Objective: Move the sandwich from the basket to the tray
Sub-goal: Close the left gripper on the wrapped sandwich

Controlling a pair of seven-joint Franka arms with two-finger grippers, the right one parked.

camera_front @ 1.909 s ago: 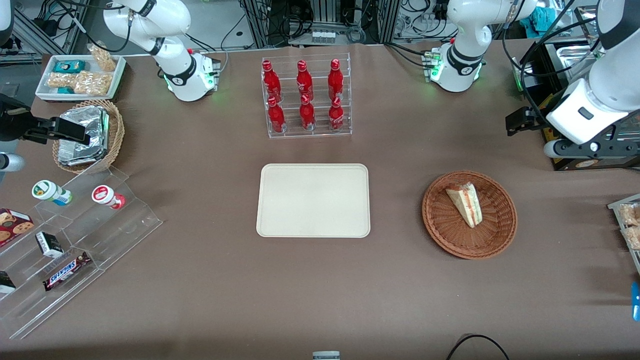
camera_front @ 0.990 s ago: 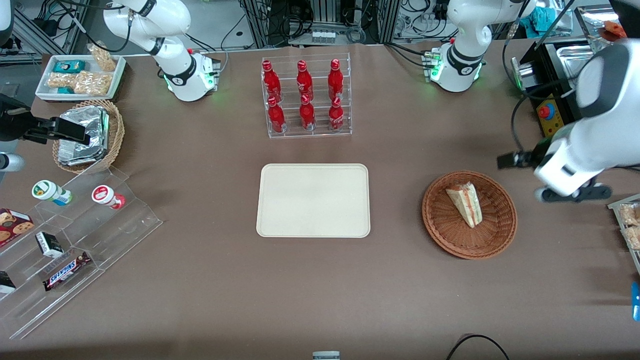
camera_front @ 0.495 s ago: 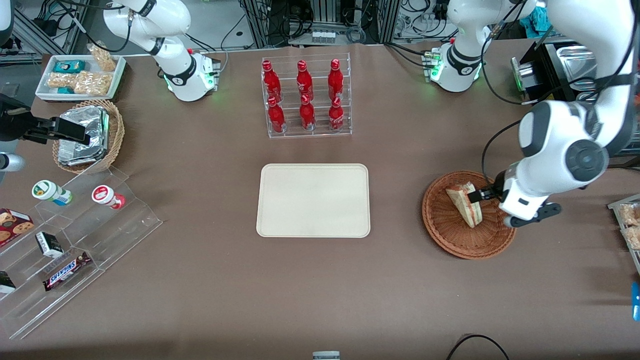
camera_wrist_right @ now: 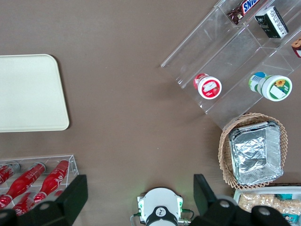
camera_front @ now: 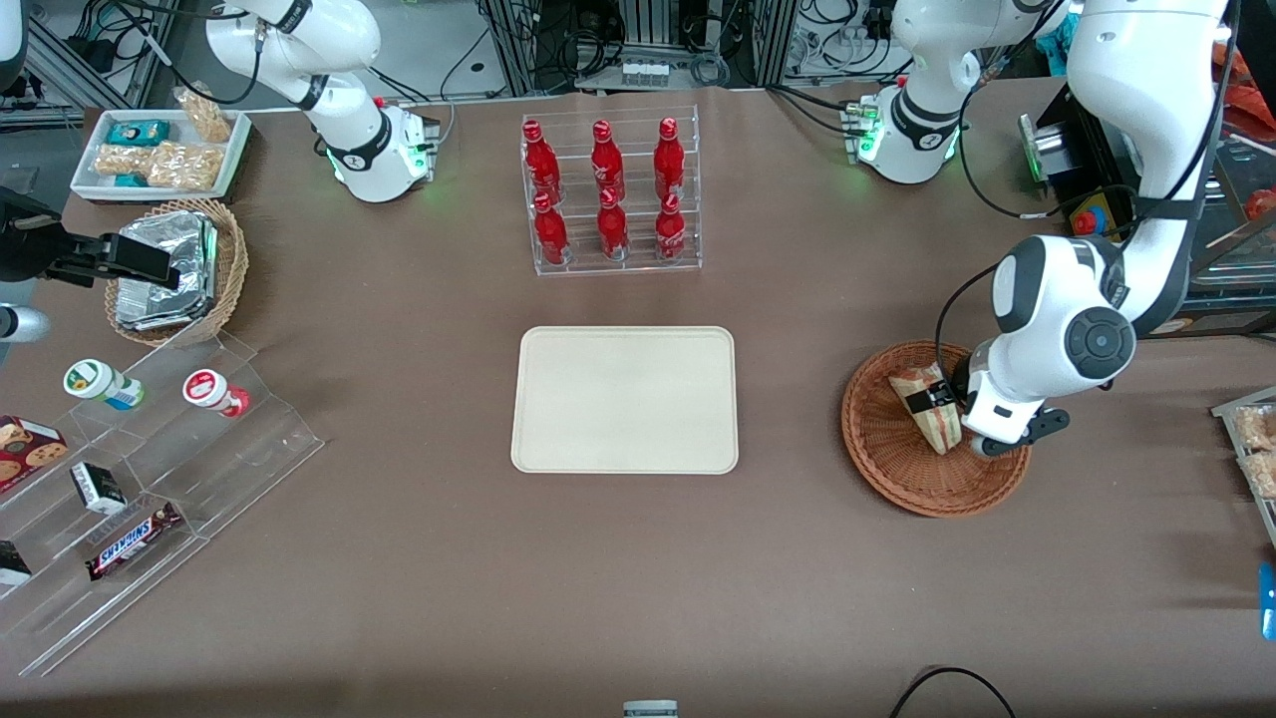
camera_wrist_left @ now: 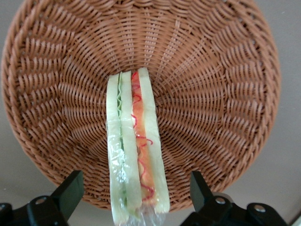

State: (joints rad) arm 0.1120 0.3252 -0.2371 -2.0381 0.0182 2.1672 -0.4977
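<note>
Front view showed the brown desk (camera_front: 419, 558) spread wide beneath the end effector (camera_front: 935, 396), which hung low over the basket (camera_front: 897, 469) toward the working arm's end. The beige tray (camera_front: 625, 399) lay flat on the desk, well apart from the end effector, toward the parked arm's end, with nothing on it. A clear rack of red bottles (camera_front: 604, 194) stood farther from the front camera than the tray, also well apart from the end effector.

The reddish-brown wicker basket (camera_wrist_left: 221, 70) sat directly under the end effector, round and shallow. In it lay the sandwich (camera_wrist_left: 135, 150), a clear-wrapped wedge on its side, its pale bread and red-orange and green filling layers turned up toward the wrist camera. In the front view the sandwich (camera_front: 938, 424) lay partly covered by the end effector's dark tip.

The wrist view showed the two fingers (camera_wrist_left: 70, 190) spread wide apart, one on each side of the sandwich, neither touching it. The wedge lay between them, running lengthwise away from the end effector (camera_wrist_left: 136, 195) toward the basket's middle.
</note>
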